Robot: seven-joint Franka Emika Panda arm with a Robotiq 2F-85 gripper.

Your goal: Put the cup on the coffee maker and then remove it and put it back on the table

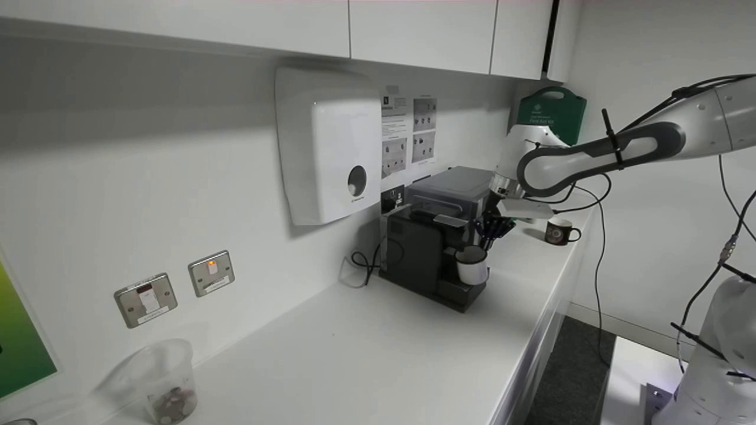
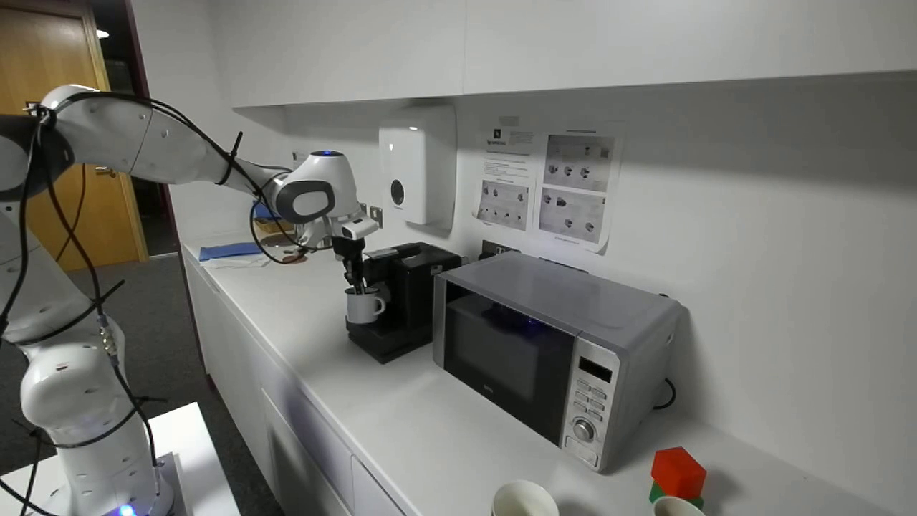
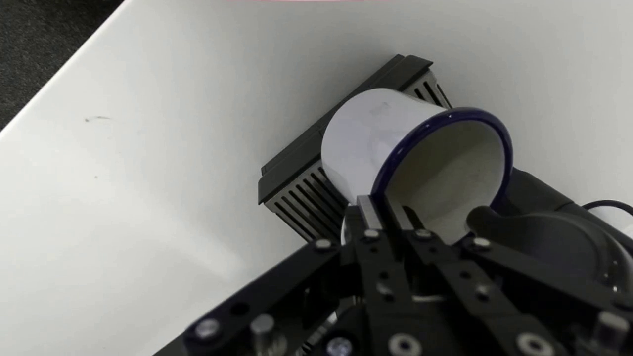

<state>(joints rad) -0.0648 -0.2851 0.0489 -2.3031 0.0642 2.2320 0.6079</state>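
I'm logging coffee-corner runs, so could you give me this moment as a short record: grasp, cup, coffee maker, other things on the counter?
Grasp: gripper shut on the rim of the cup
Cup: white, dark blue rim, roughly upright, over the drip grate
Cup touching grate: cannot tell
Coffee maker: black, beside the microwave
Also on the countertop: dark mug, clear container
Left to do: cup back onto the countertop

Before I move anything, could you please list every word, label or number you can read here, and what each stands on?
"First Aid Kit": on the green case; the line above is too small.
Wall notices: too blurred, though the heading may read "Nespresso".
Switch labels, markings on the microwave, logo on the white dispenser: too small or blurred to read.
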